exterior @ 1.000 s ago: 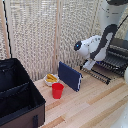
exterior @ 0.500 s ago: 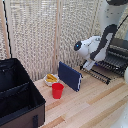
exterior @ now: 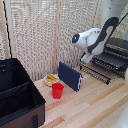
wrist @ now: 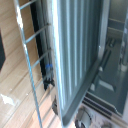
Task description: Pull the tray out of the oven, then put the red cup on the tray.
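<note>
Arm's gripper (exterior: 86,58) sits at the oven (exterior: 114,54) front by the tray (exterior: 100,71); jaw opening can't be told, wrist view blurry. Red cup (exterior: 57,90) stands on the table (exterior: 95,107), well apart, just beside a white bowl (exterior: 51,79)

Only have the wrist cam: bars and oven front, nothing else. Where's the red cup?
Observer: The red cup stands upright on the wooden table, well to the exterior view's left of the oven and not touching it.
Operator: Anything crowding it?
Observer: A white bowl with yellow contents sits just behind it.
Operator: Anything between cup and oven?
Observer: Yes, a dark blue slab stands on edge there, close to the cup on the exterior view's right.
</note>
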{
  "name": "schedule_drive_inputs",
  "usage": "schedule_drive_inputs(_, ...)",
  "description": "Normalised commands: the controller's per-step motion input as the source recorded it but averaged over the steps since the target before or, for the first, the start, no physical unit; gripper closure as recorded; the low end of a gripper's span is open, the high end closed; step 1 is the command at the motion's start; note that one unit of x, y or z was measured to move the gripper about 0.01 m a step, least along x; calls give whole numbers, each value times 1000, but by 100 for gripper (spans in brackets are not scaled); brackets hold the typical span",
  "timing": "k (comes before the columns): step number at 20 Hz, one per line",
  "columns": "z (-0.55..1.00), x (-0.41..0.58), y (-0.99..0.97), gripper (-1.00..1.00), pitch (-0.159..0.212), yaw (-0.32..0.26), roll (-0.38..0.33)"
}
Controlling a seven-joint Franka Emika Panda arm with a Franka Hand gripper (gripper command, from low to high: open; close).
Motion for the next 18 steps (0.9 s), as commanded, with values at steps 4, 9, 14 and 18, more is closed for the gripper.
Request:
schedule_drive_inputs(4,466,208,321,-100,-97,-179,74)
schedule_drive_inputs(9,379,205,374,-100,-57,-161,179)
schedule_drive_inputs(14,262,235,458,-100,-10,-116,266)
schedule_drive_inputs(18,205,199,496,-100,0,-99,303)
